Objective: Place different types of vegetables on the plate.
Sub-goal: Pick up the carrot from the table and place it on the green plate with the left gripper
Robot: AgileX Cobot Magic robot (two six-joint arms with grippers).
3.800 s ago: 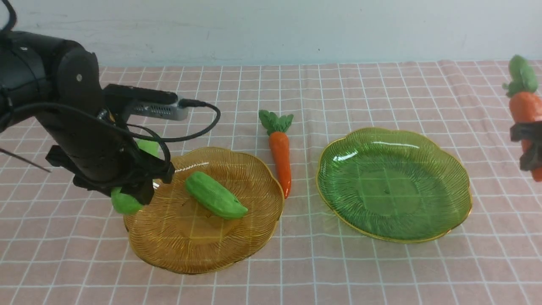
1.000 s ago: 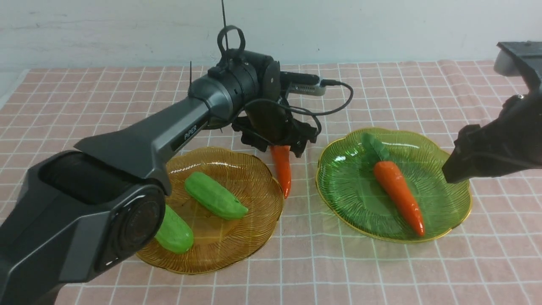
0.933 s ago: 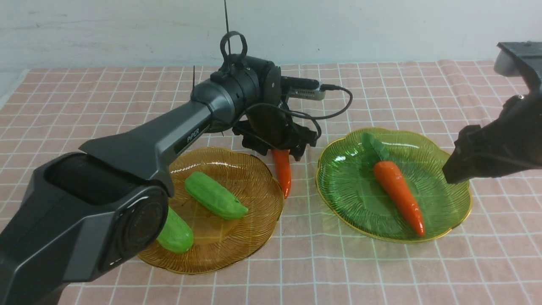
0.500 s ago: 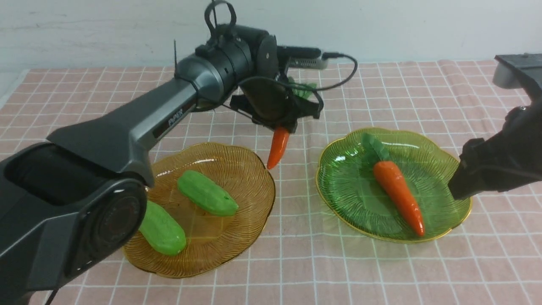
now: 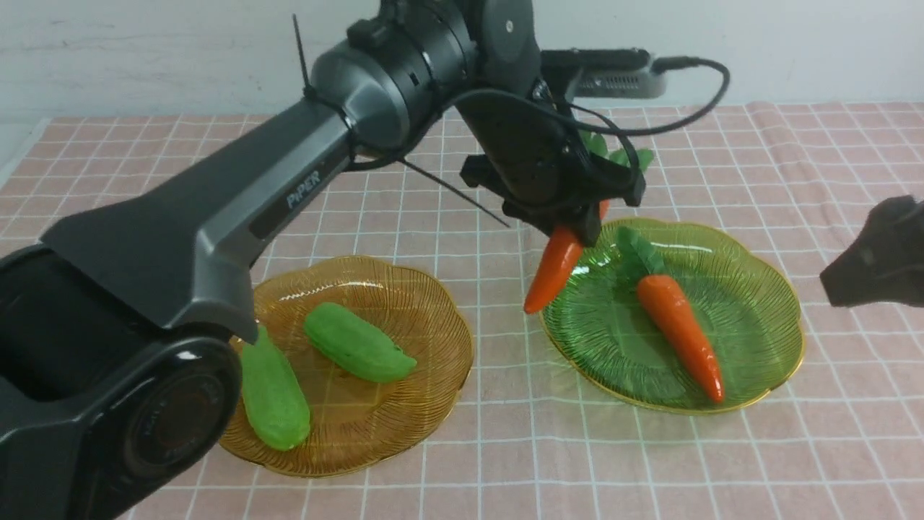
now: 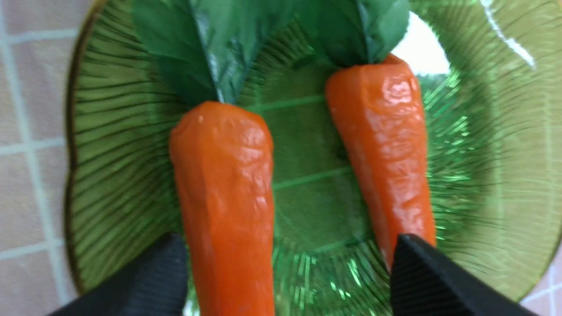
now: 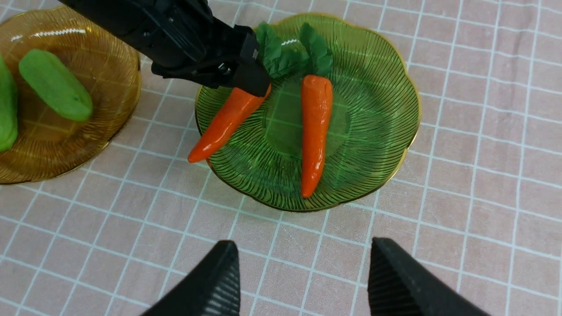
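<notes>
Landmark: the green plate (image 5: 751, 310) on the tabletop (image 5: 520, 455).
Left jaws: on the left arm (image 5: 303, 188), above the green plate's left rim. They stand wide, wider than the tilted carrot (image 5: 552, 271) between them. In the wrist view one jaw is against it and the other is clear of it.
Tilted carrot: the leafy top is over the green plate's far-left part. The long axis slants down and leftward, and the tip is just outside the left rim. I cannot tell whether it rests on the rim or hangs in the air.
Resting carrot (image 5: 678, 336): flat in the green plate, just right of the tilted one and nearly side by side with it.
Gourds (image 5: 357, 352): both in the amber plate (image 5: 440, 339), left of the green plate.
Right jaws: on the right arm (image 5: 877, 253), spread and empty, off the green plate's right rim.
Nearer arm: the left, by far.
Step in hand: probably letting go of the last vegetable.
Risk: with its tip overhanging, the carrot may slide off the rim. A straight lift of the jaws looks safest.
</notes>
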